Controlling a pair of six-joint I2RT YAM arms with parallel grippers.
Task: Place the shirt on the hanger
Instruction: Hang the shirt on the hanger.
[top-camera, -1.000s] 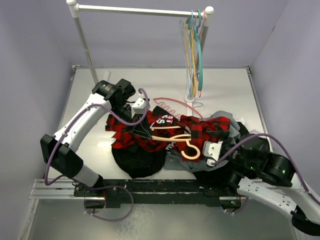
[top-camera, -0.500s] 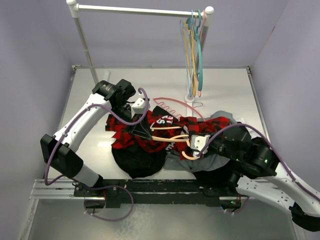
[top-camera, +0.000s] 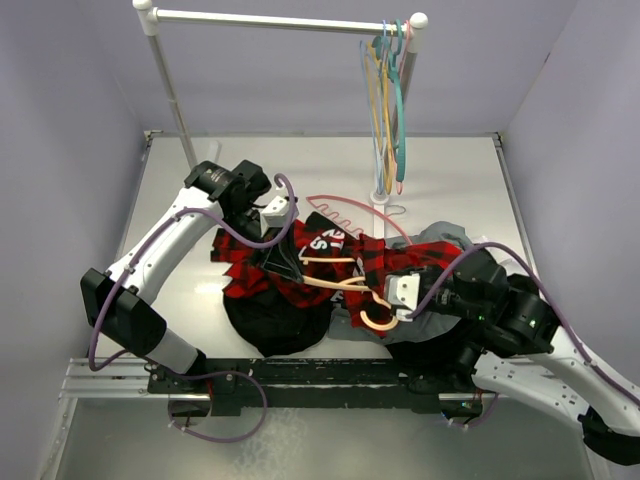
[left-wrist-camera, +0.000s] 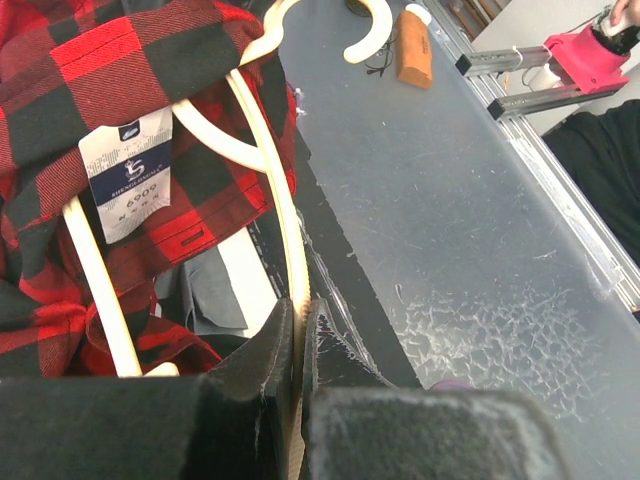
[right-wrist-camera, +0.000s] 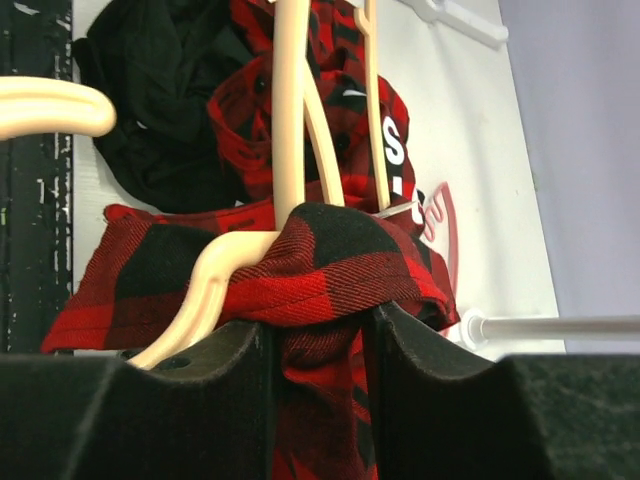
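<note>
Shirt (right-wrist-camera: 320, 260) fold pinched in right tool (right-wrist-camera: 318, 340), hanger (right-wrist-camera: 290, 120) neck against it

- Robotics lab test cell, not a home or shop.
- Closed in at 9, 12 and 3 o'clock by bare pale lilac panel walls (top-camera: 60, 130), around a white tabletop (top-camera: 330, 165).
- Bolted to a slotted aluminium rail (top-camera: 105, 380) at 6 o'clock: a white-and-black jointed left arm (top-camera: 160, 245) at 7 o'clock and its twin right arm (top-camera: 505, 310) at 5 o'clock, both trailing purple cables (top-camera: 296, 205).
- At 12 o'clock, a white tube garment rack (top-camera: 280, 20) with thin coloured hangers (top-camera: 385, 100) bunched at its 1 o'clock end.
- At centre, a red-and-black plaid flannel shirt (top-camera: 243, 274) and pale tan hanger (top-camera: 325, 283) on a heap of plain black and grey garments (top-camera: 275, 325).
- Beyond the table edge in the left wrist view: aluminium framing bars (left-wrist-camera: 520, 60) and a red plastic fixture (left-wrist-camera: 585, 55).
</note>
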